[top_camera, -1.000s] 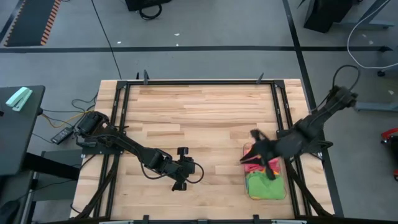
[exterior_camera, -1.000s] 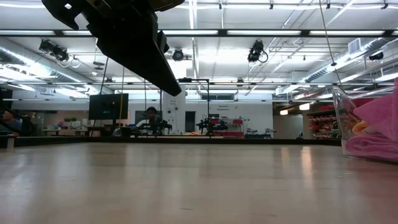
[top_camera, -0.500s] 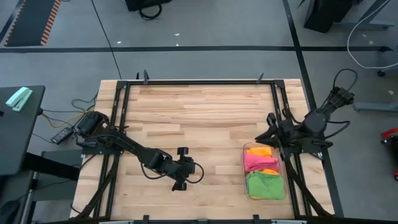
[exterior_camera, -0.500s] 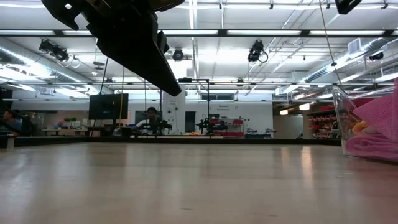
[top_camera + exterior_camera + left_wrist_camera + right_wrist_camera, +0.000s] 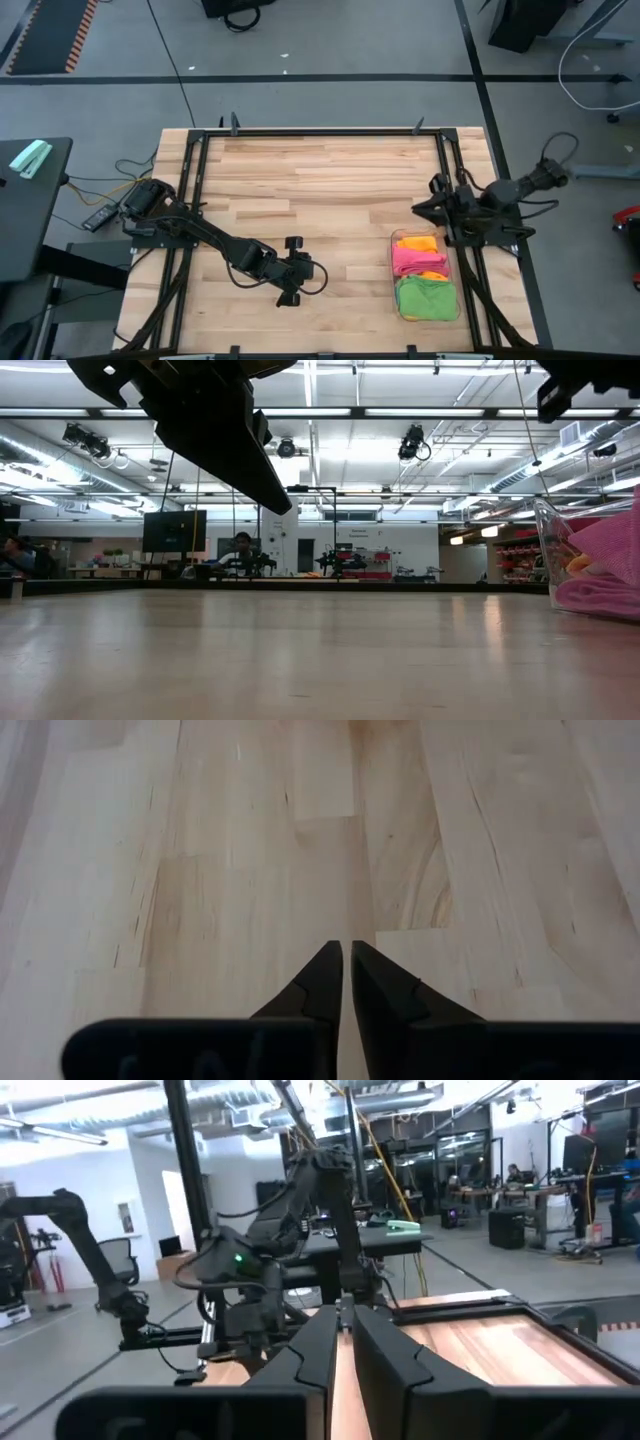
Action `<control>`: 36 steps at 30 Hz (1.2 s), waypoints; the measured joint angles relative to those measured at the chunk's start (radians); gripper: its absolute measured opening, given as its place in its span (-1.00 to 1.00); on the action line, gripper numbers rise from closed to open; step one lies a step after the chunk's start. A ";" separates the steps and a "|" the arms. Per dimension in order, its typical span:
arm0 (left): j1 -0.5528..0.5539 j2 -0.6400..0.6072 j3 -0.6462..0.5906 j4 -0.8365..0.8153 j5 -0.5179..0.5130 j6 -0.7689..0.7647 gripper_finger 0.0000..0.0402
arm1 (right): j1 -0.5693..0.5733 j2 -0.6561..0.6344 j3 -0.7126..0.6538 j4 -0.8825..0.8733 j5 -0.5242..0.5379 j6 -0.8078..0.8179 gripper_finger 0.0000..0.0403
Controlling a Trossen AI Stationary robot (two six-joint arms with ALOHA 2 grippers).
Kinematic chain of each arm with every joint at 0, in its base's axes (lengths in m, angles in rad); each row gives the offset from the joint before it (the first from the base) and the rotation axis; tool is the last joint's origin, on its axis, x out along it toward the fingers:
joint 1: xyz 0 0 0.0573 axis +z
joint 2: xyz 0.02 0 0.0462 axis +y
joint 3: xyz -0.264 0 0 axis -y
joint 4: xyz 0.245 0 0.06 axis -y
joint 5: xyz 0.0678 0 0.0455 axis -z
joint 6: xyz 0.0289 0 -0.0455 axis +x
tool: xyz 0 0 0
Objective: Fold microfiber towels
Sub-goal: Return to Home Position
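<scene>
My right arm has pulled back. A moment ago it hung over the clear bin (image 5: 392, 262). Now the right gripper (image 5: 343, 1312) sits at the right edge of the table (image 5: 320, 180), just above the bin in the high view. Its two fingers are pressed together and hold nothing. I think that is because its job is done and it is going to its rest spot.

The left arm has not moved. The left gripper (image 5: 347, 948) waits in the lower middle of the high view, low over bare wood. Its fingers are together too, with only a thin line between them, and they are empty.

The towels are all in the bin at the lower right of the high view. The orange towel (image 5: 425, 243) is at the top end, the pink towel (image 5: 413, 259) is in the middle, and the green towel (image 5: 425, 298) is at the bottom end. They lie folded and packed side by side, so they stay neat and fit inside.

I see no loose towel on the table. I think the folding is finished.
</scene>
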 joint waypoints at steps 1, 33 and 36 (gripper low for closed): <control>0.000 0.000 0.000 0.000 0.000 0.000 -0.82 | -0.031 -0.015 -0.016 0.002 -0.028 0.012 -0.78; 0.000 0.000 0.000 0.000 0.000 0.000 -0.87 | -0.481 -0.052 -0.255 0.180 -0.304 0.168 -0.78; 0.000 0.000 0.000 0.000 0.000 0.000 -0.84 | -0.481 -0.052 -0.255 0.178 -0.306 0.168 -0.78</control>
